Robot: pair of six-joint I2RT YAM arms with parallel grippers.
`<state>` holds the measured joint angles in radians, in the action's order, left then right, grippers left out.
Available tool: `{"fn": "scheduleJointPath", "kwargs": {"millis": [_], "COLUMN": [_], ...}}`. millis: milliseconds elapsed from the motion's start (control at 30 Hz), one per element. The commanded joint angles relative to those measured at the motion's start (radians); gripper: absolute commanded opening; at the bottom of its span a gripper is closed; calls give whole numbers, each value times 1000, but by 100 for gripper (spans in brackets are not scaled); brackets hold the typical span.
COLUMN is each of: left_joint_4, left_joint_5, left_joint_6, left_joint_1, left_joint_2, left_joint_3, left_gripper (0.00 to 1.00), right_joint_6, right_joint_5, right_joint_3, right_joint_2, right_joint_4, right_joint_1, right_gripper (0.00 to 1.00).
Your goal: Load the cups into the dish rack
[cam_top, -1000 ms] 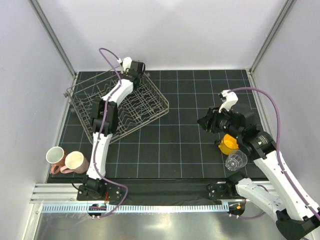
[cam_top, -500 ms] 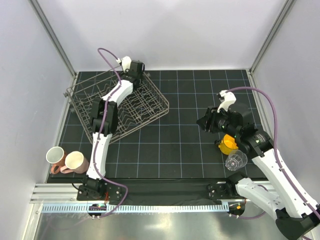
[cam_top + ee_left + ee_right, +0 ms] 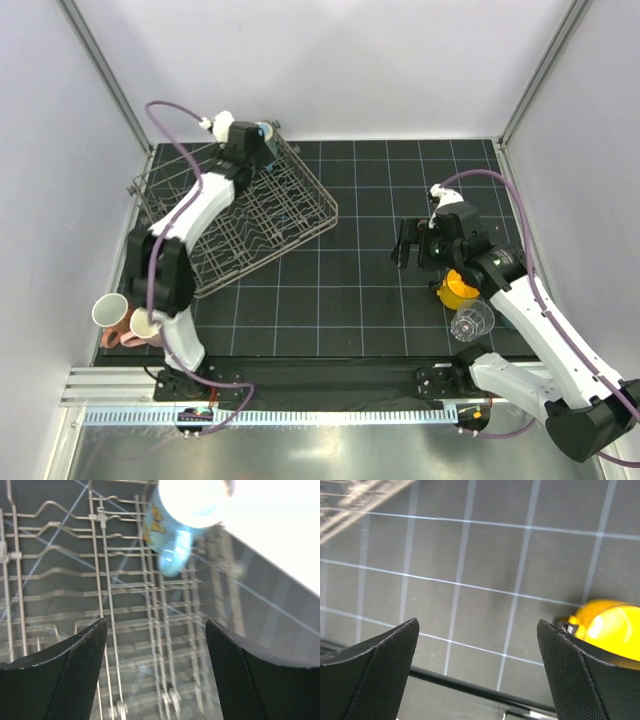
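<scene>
our right hand [image 3: 477,625] has fingers wide apart and empty. the yellow cup [image 3: 607,630] lies just beside it on the right, nearest this arm. our left hand [image 3: 155,625], apart too, hangs over the dish rack [image 3: 300,215] with 1 blue cup [image 3: 172,530].

The left arm [image 3: 200,205] leans over the far corner of the dish rack [image 3: 290,215]. A yellow cup [image 3: 460,291] and a clear cup [image 3: 473,321] sit beside the right arm [image 3: 515,295].

White walls [image 3: 350,60], black gridded mat [image 3: 360,300].
</scene>
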<state>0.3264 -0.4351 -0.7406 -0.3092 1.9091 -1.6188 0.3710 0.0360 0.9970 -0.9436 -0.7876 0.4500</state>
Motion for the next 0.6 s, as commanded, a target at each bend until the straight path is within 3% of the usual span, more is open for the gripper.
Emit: {"fn": "scheduleJointPath", "kwargs": {"millis": [0, 333, 567], "left_joint_4": [-7, 20, -4], "left_joint_5": [99, 495, 745], "left_joint_6": [-74, -144, -245], "left_joint_1": [-7, -19, -21], "left_joint_2": [-181, -718, -1018], "left_joint_3": [155, 647, 835], "left_gripper": [78, 79, 83], "right_joint_6": [42, 9, 152], "right_joint_5": [119, 220, 197], "right_joint_3": [22, 130, 216], "right_joint_2": [-27, -101, -178], "right_joint_4": [-48, -177, -298], "right_joint_1": [4, 3, -33], "right_gripper": [100, 100, 100]}}
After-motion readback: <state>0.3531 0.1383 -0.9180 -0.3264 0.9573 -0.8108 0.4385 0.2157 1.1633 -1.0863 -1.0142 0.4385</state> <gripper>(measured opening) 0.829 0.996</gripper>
